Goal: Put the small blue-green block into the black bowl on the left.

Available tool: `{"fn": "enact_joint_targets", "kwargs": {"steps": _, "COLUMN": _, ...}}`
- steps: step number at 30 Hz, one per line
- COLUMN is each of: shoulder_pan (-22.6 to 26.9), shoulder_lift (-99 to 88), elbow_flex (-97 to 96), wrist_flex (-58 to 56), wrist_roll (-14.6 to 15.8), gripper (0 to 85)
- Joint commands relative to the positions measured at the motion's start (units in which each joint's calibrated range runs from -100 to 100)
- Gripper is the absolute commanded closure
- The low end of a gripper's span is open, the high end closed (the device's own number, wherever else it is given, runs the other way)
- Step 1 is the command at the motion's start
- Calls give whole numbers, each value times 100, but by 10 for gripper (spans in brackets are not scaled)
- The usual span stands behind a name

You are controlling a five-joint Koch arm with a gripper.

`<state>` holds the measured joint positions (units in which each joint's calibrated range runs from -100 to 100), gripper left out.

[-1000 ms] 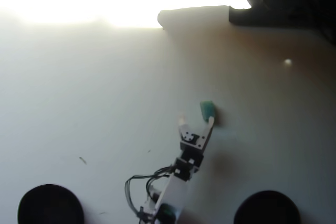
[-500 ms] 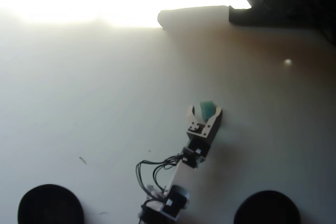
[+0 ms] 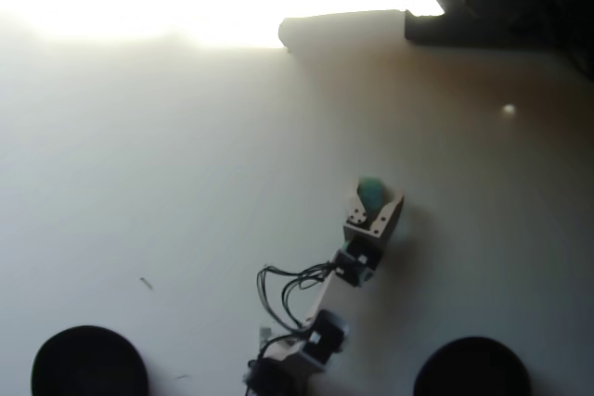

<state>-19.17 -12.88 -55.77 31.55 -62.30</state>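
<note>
Pincer (image 3: 373, 198) advanced, straddling cubic teal block (image 3: 370, 190)

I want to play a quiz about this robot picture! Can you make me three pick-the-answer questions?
1. Where is the small blue-green block?
A. inside a bowl
B. between the gripper fingers on the table
C. at the table's top edge

2. How many black bowls show?
A. one
B. two
C. four

3. What is in the bowls?
A. nothing that can be seen
B. the block
C. a spoon

Answers:
1 B: the overhead view shows the block sitting between the white fingers.
2 B: one black bowl sits at the bottom left of the view, another bowl at the bottom right.
3 A: both look plain dark inside.
</note>
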Motion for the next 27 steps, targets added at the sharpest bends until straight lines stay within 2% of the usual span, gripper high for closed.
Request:
{"fn": "enact_joint_targets", "kwargs": {"steps": 1, "shoulder_pan": -54, "shoulder_lift": 147, "elbow_flex": 309, "wrist_flex": 27, "wrist_roll": 15, "gripper": 446}}
{"fn": "enact_joint_targets", "kwargs": {"steps": 2, "shoulder_pan": -54, "shoulder_lift": 190, "elbow_flex": 309, "wrist_flex": 27, "wrist_roll": 15, "gripper": 451}}
{"fn": "enact_joint_targets", "kwargs": {"steps": 4, "shoulder_pan": -59, "shoulder_lift": 286, "elbow_flex": 309, "wrist_flex": -6, "wrist_roll": 15, "gripper": 510}}
{"fn": "enact_joint_targets", "kwargs": {"steps": 7, "shoulder_pan": -59, "shoulder_lift": 383, "elbow_flex": 263, "wrist_flex": -6, "wrist_roll": 54, "gripper": 636}}
{"fn": "enact_joint_targets", "kwargs": {"steps": 15, "shoulder_pan": 73, "shoulder_lift": 297, "elbow_flex": 152, "wrist_flex": -14, "wrist_roll": 244, "gripper": 801}}
{"fn": "enact_joint_targets", "kwargs": {"steps": 22, "shoulder_pan": 625, "shoulder_lift": -614, "elbow_flex": -88, "wrist_flex": -233, "wrist_roll": 694, "gripper": 808}}
{"fn": "enact_joint_targets", "kwargs": {"steps": 27, "shoulder_pan": 1035, "shoulder_lift": -1610, "elbow_flex": -42, "wrist_flex": -824, "wrist_roll": 977, "gripper": 809}}
